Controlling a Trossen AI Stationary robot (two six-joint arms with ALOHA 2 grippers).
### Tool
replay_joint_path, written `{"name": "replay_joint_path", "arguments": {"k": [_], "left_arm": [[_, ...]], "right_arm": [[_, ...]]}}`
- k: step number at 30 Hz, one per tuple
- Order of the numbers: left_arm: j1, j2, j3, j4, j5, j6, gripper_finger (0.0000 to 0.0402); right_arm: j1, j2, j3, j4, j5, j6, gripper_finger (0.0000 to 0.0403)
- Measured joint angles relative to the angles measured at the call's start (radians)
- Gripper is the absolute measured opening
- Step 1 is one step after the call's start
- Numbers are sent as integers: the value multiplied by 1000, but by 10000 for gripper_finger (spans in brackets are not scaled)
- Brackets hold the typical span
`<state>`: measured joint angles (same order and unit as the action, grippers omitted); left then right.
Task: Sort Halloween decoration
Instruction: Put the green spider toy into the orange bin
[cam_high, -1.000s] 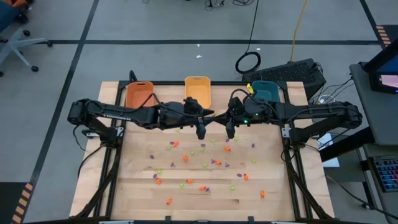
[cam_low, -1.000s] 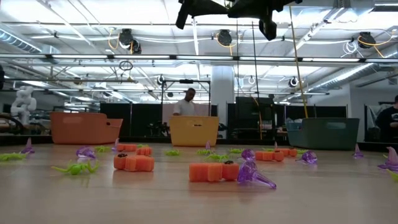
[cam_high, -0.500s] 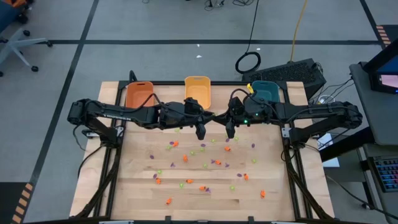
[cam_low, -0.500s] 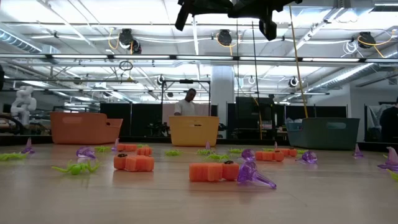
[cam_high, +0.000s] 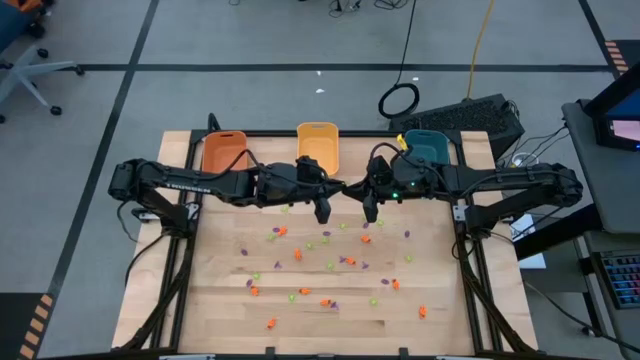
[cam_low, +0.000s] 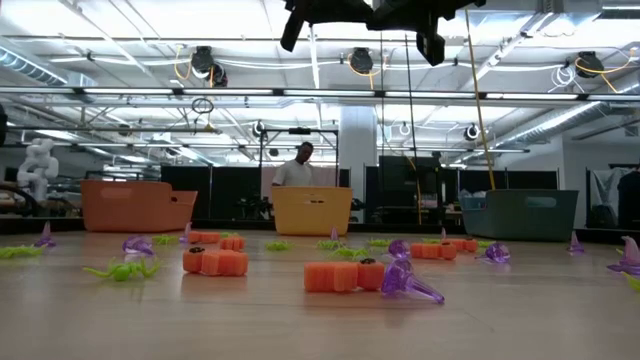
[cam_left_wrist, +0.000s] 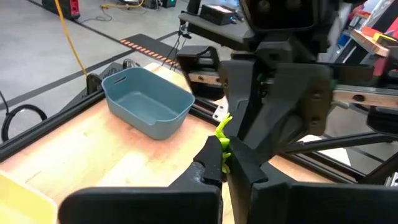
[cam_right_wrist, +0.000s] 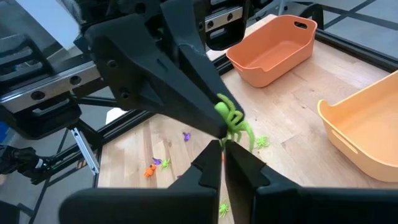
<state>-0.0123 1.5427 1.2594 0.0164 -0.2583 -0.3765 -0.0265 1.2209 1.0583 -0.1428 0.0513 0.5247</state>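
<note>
since a moment ago the left hand (cam_left_wrist: 222, 163) has squeezed shut, and almost nothing else has moved. its own camera shows it pinching a little light green trinket (cam_left_wrist: 222, 142), with the teal bin (cam_left_wrist: 147, 102) on the bench (cam_left_wrist: 74, 155) behind. the right hand (cam_right_wrist: 222, 149) has its fingers pressed together too, and its camera shows that same green trinket (cam_right_wrist: 232, 119) right at its tips, where the left hand's finger comes down to meet it. you cannot tell if the right hand holds it as well. that camera also shows the orange bin (cam_right_wrist: 273, 48) and the yellow bin (cam_right_wrist: 367, 134).

from above you cannot see the green trinket at all. you only see both hands meeting high over the middle of the bench, near the bins, and the other trinkets (cam_high: 330, 265) spread over the wood. the low camera shows orange trinkets (cam_low: 343, 276) and purple ones (cam_low: 405, 282) up close, with a person (cam_low: 294, 173) far behind.
</note>
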Motion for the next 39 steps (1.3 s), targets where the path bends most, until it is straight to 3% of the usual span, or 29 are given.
{"name": "replay_joint_path", "arguments": {"k": [6,14,26,39], "left_arm": [[48,-70,0,-2,12,-34,3],[139,-248,0,1,132,-8,2],[223,-487,0,-24,230,17,2],[222,-583,0,-144,266,17,2]], "right_arm": [[0,-27,0,-42,-7,32,77],[0,-70,0,-122,-27,7,139],[0,-89,0,-153,-27,-63,143],[0,-89,0,-154,-23,-111,140]]}}
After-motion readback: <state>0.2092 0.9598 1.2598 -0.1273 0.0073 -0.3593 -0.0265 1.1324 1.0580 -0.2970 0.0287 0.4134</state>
